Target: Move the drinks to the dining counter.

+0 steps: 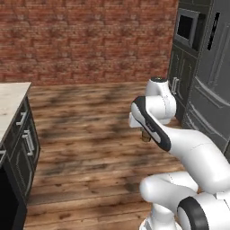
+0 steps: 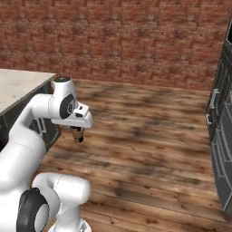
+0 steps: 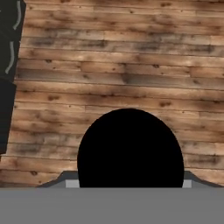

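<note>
Sitting between the jaws (image 3: 130, 186), a dark round cup (image 3: 130, 151) is clasped above the wooden floor (image 3: 131, 65); its brown body (image 2: 78, 134) hangs below the hand.

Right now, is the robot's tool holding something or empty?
Holding something. A small dark brown cup sits in the tool, up above the wooden floor with nothing else under it.
</note>
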### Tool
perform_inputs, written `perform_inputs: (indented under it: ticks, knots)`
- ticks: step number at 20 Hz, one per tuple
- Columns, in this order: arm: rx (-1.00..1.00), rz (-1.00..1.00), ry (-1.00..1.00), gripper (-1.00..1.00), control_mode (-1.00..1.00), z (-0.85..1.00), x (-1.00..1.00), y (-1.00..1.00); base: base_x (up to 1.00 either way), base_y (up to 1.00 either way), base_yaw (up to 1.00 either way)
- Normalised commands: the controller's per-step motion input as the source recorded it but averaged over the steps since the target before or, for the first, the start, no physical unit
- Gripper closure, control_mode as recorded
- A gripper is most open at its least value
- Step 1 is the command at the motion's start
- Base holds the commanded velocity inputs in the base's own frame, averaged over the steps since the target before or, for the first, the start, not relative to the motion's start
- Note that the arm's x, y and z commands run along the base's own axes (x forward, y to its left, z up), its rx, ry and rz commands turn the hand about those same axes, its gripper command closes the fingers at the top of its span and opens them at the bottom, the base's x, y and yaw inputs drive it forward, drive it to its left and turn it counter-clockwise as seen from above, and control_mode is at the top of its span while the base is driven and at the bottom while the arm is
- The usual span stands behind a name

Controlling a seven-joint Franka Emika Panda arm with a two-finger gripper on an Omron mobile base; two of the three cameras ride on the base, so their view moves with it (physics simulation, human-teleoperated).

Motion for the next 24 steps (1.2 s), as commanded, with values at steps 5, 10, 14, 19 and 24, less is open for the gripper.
perform_inputs:
  ticks: [5, 10, 14, 19, 24]
  knots:
    - [0.00, 0.00, 0.00, 1.00, 1.00, 0.00, 0.00, 0.00, 1.00, -0.03, 0.08]
    - [0.00, 0.00, 0.00, 1.00, 1.00, 0.00, 0.00, 0.00, 1.00, -0.01, 0.00]
    - [0.00, 0.00, 0.00, 1.00, 1.00, 0.00, 0.00, 0.00, 1.00, 0.00, 0.00]
    - [0.00, 0.00, 0.00, 1.00, 1.00, 0.00, 0.00, 0.00, 1.00, 0.00, 0.00]
    - [0.00, 0.00, 0.00, 1.00, 1.00, 0.00, 0.00, 0.00, 1.00, 0.00, 0.00]
